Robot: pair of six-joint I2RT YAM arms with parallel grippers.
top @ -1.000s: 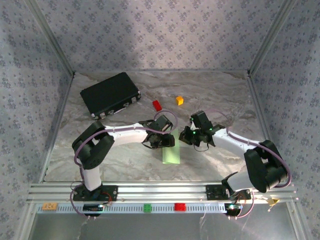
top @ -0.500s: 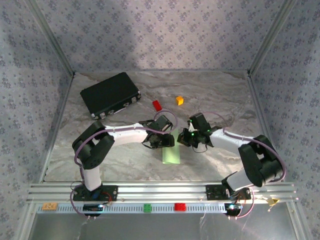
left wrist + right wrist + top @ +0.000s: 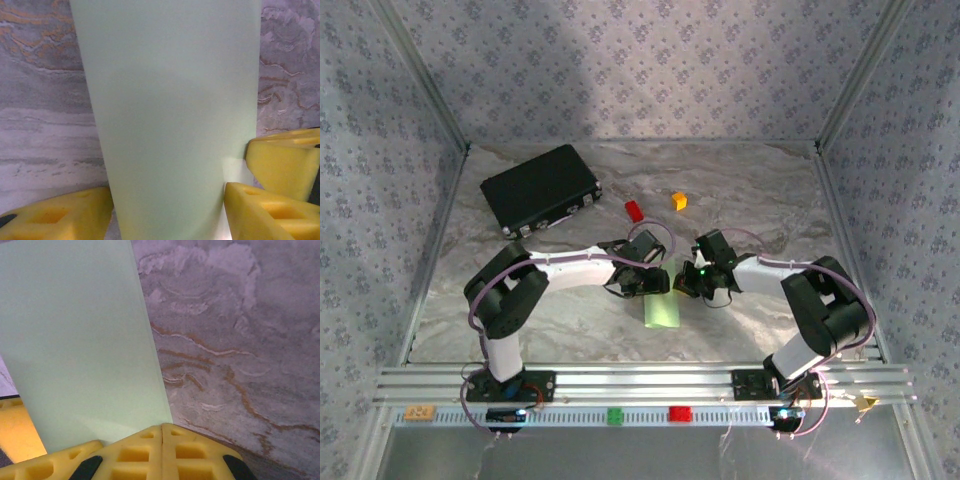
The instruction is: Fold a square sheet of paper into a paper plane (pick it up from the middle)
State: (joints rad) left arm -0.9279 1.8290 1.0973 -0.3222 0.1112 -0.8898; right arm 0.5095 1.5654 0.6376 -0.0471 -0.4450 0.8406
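The right arm has drawn in over the last second, its elbow folding closer and the right gripper (image 3: 694, 284) sliding back toward the black case (image 3: 540, 188) side of the table (image 3: 570, 330), until it sits against the right-hand edge of the square sheet of paper (image 3: 663, 310). The sheet, now folded down to a long, narrow pale green panel, lies flat on the marble-patterned top, well to the right of the black case and nearer the arms' bases than it is. It has not shifted in that time. The right gripper's yellow fingers are pressed tightly together with nothing between them, their joined tip meeting the near corner of the paper in the right wrist view. The left gripper (image 3: 656, 290) has held its place at the end of the panel farther from the bases, on the edge that faces the case. Its jaws stand apart and straddle the strip, one yellow finger at each long edge, gripping nothing. A red block (image 3: 634, 210) and an orange block (image 3: 679, 200) sit untouched to the right of the case. The approach suggests the right arm is setting up to press or turn the next crease while the left steadies the paper, and the dart's pointed shape is not yet formed.
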